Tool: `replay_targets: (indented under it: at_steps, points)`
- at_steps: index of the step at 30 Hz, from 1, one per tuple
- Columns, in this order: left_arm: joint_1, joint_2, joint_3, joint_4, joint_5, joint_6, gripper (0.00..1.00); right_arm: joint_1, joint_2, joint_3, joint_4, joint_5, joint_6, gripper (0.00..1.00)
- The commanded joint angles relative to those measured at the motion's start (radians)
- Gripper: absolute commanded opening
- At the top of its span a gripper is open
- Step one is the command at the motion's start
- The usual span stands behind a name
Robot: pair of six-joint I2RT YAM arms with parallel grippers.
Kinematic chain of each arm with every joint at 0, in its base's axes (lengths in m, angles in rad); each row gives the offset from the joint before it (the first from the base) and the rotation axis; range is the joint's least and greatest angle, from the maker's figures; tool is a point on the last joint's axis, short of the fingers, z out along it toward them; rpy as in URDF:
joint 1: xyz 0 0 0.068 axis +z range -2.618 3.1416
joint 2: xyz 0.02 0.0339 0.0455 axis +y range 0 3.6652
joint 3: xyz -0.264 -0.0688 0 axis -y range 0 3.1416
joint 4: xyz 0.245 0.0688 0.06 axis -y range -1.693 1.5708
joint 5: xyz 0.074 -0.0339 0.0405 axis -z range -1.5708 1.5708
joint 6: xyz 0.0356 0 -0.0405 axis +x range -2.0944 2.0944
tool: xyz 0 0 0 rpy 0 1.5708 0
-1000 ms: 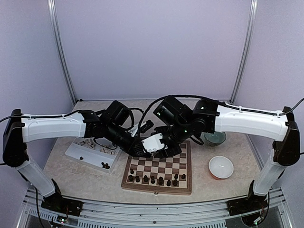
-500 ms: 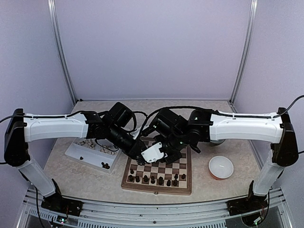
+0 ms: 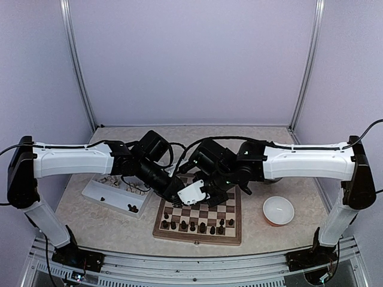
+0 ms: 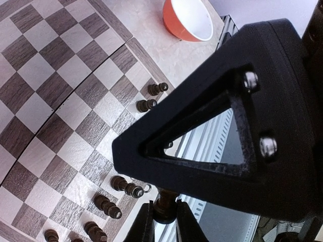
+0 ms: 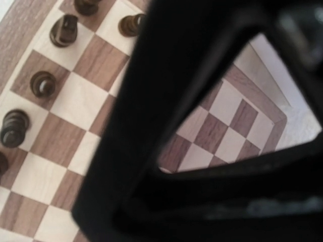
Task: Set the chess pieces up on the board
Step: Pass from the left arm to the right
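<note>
- The left claw [image 4: 164, 214] was pictured clamped on a dark chess piece [image 4: 164, 204], held between its fingertips above the board [image 3: 179, 237].
- The right claw [image 3: 184, 196] was held close alongside; its jaws could not be made out.
- Along the near edge, other dark pieces [image 3: 197, 226] were lined up.

Clearance over the board [image 3: 234, 206]
My arms [image 3: 155, 170] crowd its far-left corner; dark pieces [image 3: 197, 226] line its near edge; its middle rows lie under my grippers; a bowl [image 3: 278, 209] stands to its right.
</note>
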Motion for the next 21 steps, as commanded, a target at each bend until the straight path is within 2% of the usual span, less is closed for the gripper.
replay_targets:
  at_steps: [1, 4, 7, 11, 13, 16, 18, 21]
  points:
    - [0.004, -0.002, 0.014, 0.037, 0.007, -0.006, 0.13, -0.019, -0.008, -0.026, 0.019, -0.023, 0.027, 0.07]
    - [0.005, -0.004, 0.012, 0.061, 0.024, -0.014, 0.07, -0.020, -0.009, -0.027, 0.029, -0.031, 0.029, 0.14]
    - [0.013, 0.002, 0.017, 0.074, 0.043, -0.019, 0.03, -0.019, -0.001, -0.020, 0.029, -0.040, 0.026, 0.26]
    - [0.032, 0.030, 0.027, 0.067, 0.061, -0.025, 0.01, -0.006, 0.001, -0.027, 0.027, -0.041, 0.009, 0.30]
    - [0.036, 0.038, 0.026, 0.066, 0.066, -0.025, 0.00, -0.002, 0.004, -0.030, 0.024, -0.036, 0.009, 0.26]
    - [0.038, 0.039, 0.022, 0.063, 0.066, -0.021, 0.00, -0.003, 0.008, -0.033, 0.025, -0.019, 0.017, 0.14]
    - [0.043, 0.031, 0.017, 0.058, 0.048, -0.021, 0.06, -0.011, 0.000, -0.047, 0.037, -0.015, 0.024, 0.10]
    - [0.050, -0.015, -0.019, 0.067, -0.019, -0.024, 0.17, -0.059, -0.022, -0.040, 0.037, -0.105, 0.069, 0.07]
